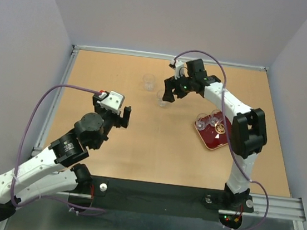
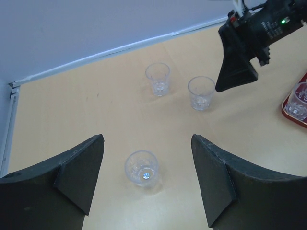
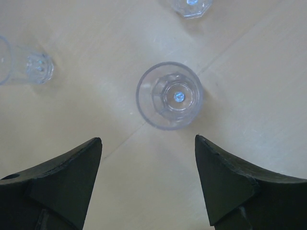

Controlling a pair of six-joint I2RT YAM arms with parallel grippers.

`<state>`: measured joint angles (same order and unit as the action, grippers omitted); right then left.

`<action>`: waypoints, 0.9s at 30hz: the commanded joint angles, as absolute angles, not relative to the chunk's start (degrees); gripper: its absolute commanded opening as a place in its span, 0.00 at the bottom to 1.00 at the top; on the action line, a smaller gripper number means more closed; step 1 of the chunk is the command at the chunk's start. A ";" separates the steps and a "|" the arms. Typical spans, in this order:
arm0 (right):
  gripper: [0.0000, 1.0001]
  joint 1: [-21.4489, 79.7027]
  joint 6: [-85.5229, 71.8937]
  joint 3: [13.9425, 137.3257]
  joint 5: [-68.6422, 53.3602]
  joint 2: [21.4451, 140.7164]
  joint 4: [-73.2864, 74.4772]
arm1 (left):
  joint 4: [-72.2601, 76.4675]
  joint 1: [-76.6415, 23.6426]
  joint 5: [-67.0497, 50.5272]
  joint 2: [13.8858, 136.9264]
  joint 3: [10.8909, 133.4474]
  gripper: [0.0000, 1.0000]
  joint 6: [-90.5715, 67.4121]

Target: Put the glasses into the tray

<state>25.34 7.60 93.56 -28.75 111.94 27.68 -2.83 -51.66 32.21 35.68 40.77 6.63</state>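
The dark red tray point(image 1: 213, 142) lies at the right of the table and holds two clear glasses point(image 1: 202, 121). Its corner shows in the left wrist view point(image 2: 289, 108). Two glasses stand on the table, one at the back point(image 1: 148, 81) and one nearer point(image 1: 161, 98). My right gripper point(image 1: 171, 90) is open above the nearer one, which sits just ahead of its fingertips in the right wrist view point(image 3: 169, 95). My left gripper point(image 1: 124, 117) is open and empty. A third loose glass point(image 2: 141, 167) stands on the table between its fingers point(image 2: 81, 172).
The table is walled by grey panels at the back and sides, with a metal rail along the left edge point(image 1: 61, 89). Two more glasses show at the edges of the right wrist view, one at the left point(image 3: 29, 67) and one at the top point(image 3: 192, 5).
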 commanded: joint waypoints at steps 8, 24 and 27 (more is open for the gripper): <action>0.73 27.16 1.41 106.96 -12.84 121.81 28.65 | 0.95 -49.66 31.99 34.45 40.25 0.85 7.56; 0.40 27.60 2.37 108.81 -10.99 125.95 29.62 | 1.05 -48.87 31.20 34.10 40.17 0.85 7.47; 0.27 27.60 2.81 108.46 -10.55 126.21 29.79 | 1.05 -48.78 31.20 34.01 40.17 0.85 7.47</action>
